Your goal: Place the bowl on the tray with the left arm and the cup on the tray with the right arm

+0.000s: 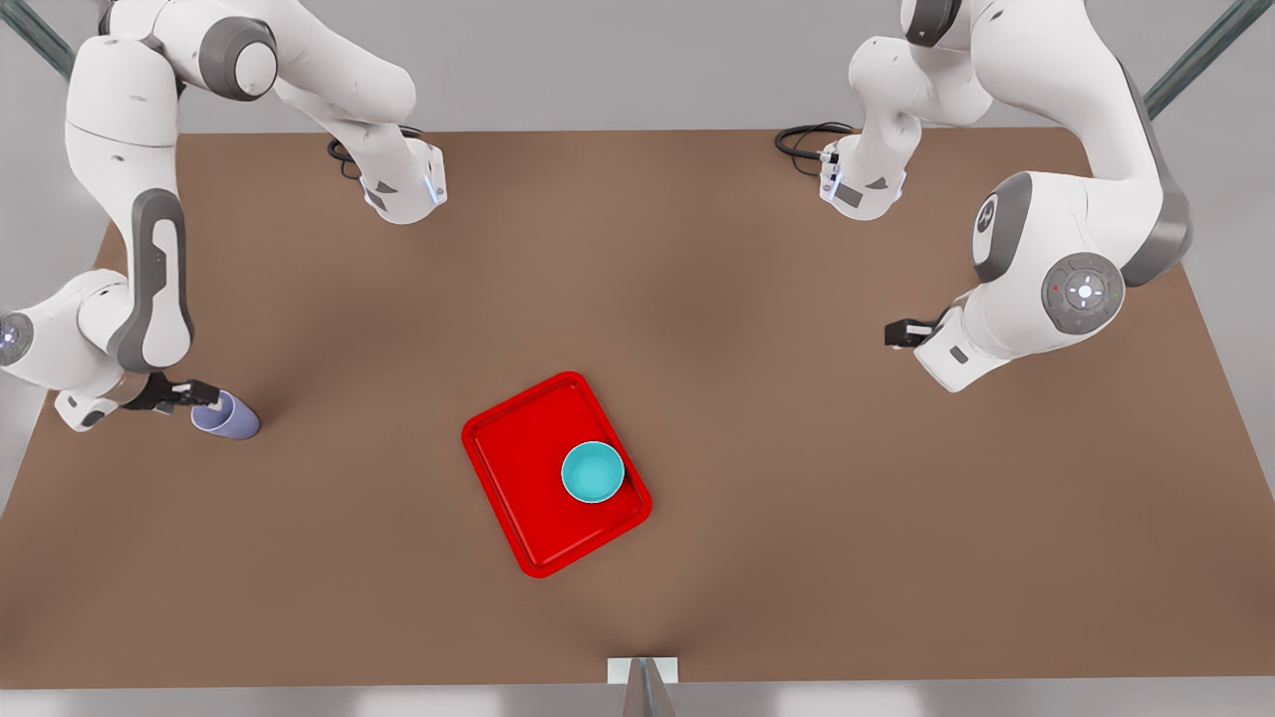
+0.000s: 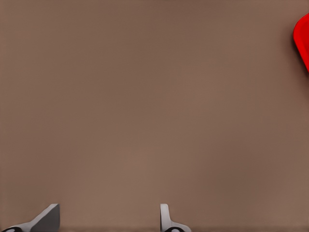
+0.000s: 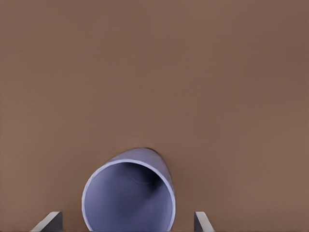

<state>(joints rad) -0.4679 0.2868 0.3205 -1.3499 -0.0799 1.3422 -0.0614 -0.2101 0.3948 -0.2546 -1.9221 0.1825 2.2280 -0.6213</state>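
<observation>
The teal bowl (image 1: 593, 472) stands upright on the red tray (image 1: 518, 448), near the tray's corner toward the front view's right. The lavender cup (image 1: 229, 417) stands upright on the table at the front view's far left. Its dark mouth (image 3: 129, 199) faces my right gripper (image 1: 202, 394). That gripper is open, with a finger on each side of the cup's rim and a gap to both. My left gripper (image 1: 890, 334) hangs open at the front view's right over bare table. A corner of the tray (image 2: 302, 38) shows in its wrist view.
The brown table (image 1: 797, 498) has open room on both sides of the tray. Both arm bases and coiled black cables (image 1: 802, 139) sit along the far edge. A small white bracket (image 1: 642, 671) is at the near edge.
</observation>
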